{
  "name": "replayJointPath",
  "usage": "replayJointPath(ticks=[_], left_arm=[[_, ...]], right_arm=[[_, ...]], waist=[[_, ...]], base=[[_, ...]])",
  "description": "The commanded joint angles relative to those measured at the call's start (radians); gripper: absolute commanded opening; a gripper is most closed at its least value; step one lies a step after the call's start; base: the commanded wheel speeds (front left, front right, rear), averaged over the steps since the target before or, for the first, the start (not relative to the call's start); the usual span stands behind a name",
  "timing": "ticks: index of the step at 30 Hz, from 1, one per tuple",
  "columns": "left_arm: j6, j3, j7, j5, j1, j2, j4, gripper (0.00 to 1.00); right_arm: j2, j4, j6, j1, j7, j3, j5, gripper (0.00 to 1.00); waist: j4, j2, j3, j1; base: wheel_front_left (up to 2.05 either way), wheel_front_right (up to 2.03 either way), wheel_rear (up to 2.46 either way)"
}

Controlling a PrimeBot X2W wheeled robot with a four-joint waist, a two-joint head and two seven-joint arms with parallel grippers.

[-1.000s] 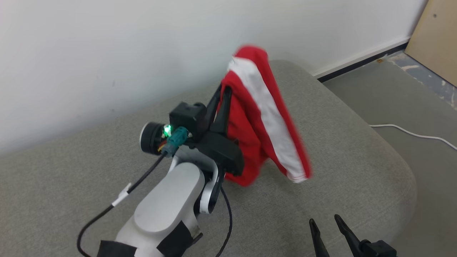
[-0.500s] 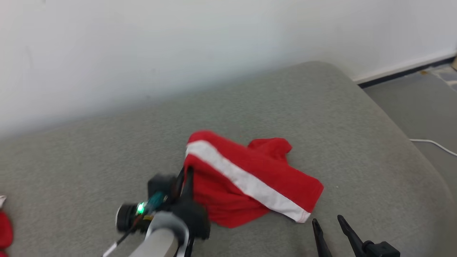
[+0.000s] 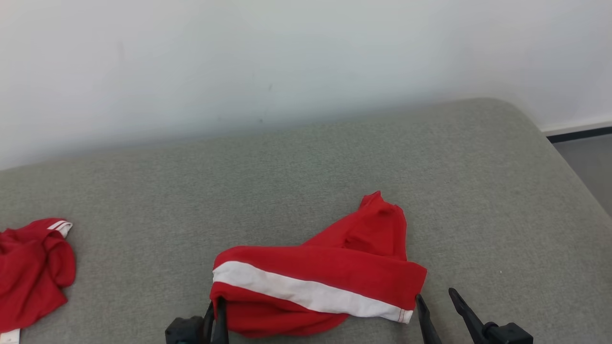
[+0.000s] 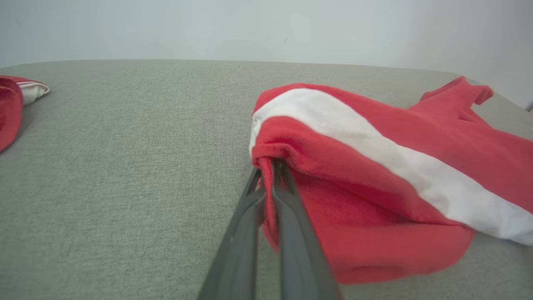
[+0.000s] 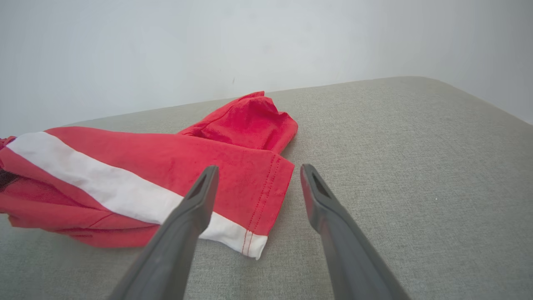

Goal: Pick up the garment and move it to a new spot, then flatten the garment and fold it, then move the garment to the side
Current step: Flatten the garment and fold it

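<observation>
The garment (image 3: pixel 330 272) is red with a white stripe and lies crumpled on the grey cushioned surface (image 3: pixel 306 181) near its front edge. My left gripper (image 3: pixel 216 306) is shut on the garment's left end; the left wrist view shows the left gripper (image 4: pixel 270 163) pinching a fold of the garment (image 4: pixel 374 175). My right gripper (image 3: pixel 435 298) stands open just right of the garment's hemmed corner. In the right wrist view, the right gripper (image 5: pixel 258 173) holds nothing, and the garment (image 5: pixel 145 175) reaches in from the left with its hemmed corner showing between the fingers.
A second red cloth (image 3: pixel 31 267) with white trim lies at the surface's far left, also seen as the red cloth (image 4: pixel 12 100) in the left wrist view. A white wall (image 3: pixel 287 62) stands behind. The surface's rounded right corner drops to the floor (image 3: pixel 588 162).
The camera has swung left. My left gripper has lowered the garment from hanging in the air onto the surface, where it now lies spread sideways. The right gripper stays open.
</observation>
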Motion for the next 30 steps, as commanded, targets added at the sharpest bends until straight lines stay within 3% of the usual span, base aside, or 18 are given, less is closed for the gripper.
replayJointPath(ticks=[1,8,18,25,30], left_arm=[[-0.010,0.018,-0.003,0.031,0.032,-0.008,-0.013,1.00],[-0.058,0.098,-0.003,0.104,0.117,-0.018,-0.068,1.00],[-0.131,0.304,-0.004,0.282,0.259,-0.026,-0.237,1.00],[-0.224,0.443,-0.003,0.380,0.329,-0.070,-0.400,1.00],[-0.295,0.532,-0.003,0.398,0.373,-0.108,-0.438,1.00]], right_arm=[[-0.007,-0.003,-0.002,0.011,0.002,0.002,0.003,1.00],[-0.010,-0.004,-0.002,0.015,0.005,0.001,0.006,1.00],[-0.010,-0.006,-0.002,0.033,0.004,-0.010,0.010,1.00],[-0.007,-0.011,-0.002,0.048,0.002,-0.033,0.009,1.00],[-0.005,-0.005,-0.002,0.058,-0.002,-0.051,0.010,1.00]], waist=[[0.024,0.0000,-0.011,-0.0001],[0.045,0.0000,-0.028,-0.0001],[0.077,0.0000,-0.056,-0.0001],[0.110,0.0000,-0.069,-0.0001],[0.126,0.0000,-0.081,-0.0001]], base=[[0.00,0.00,0.00],[0.00,0.00,0.00],[0.00,0.00,0.00],[0.00,0.00,0.00],[0.00,0.00,0.00]])
